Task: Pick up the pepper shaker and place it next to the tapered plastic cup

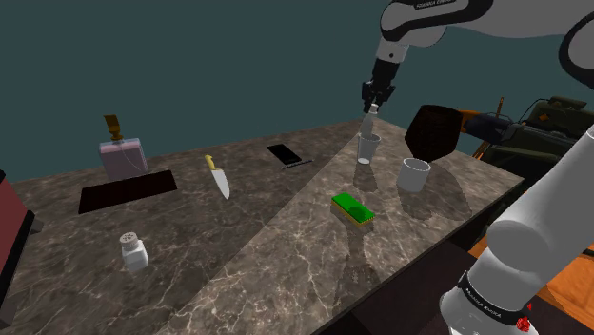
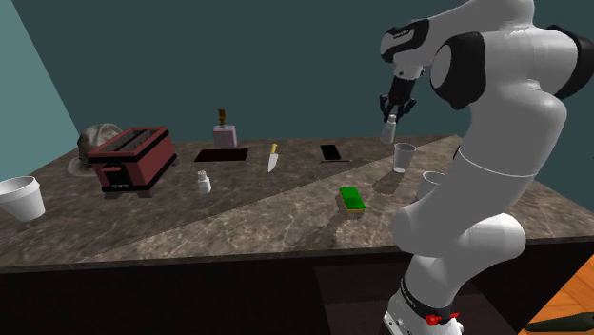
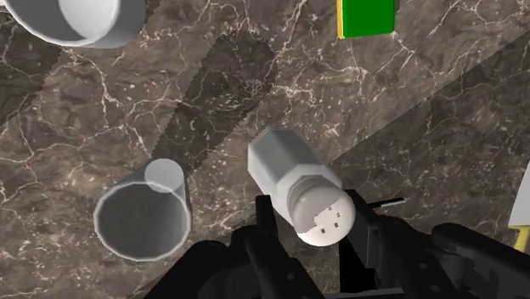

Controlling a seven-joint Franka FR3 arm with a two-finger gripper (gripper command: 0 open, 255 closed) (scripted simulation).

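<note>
near cup [image 1: 368,148]: mug [image 1: 414,175], green sponge [image 1: 353,209] | shaker [image 3: 293,178]: in the air, beside the cup, off the counter | gripper [image 3: 318,228]: fingers clamped on the shaker's cap end

Pepper shaker [image 3: 289,170] and tapered cup [image 3: 143,222] are grey, block [image 3: 367,17] green — counter [image 3: 425,110] dark with white veins.

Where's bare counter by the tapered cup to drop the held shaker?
Free: the counter between tapered cup and black phone, and between cup and green sponge. Tight: the side toward the white cup and dark bowl. The gripper holds the shaker aloft.
</note>
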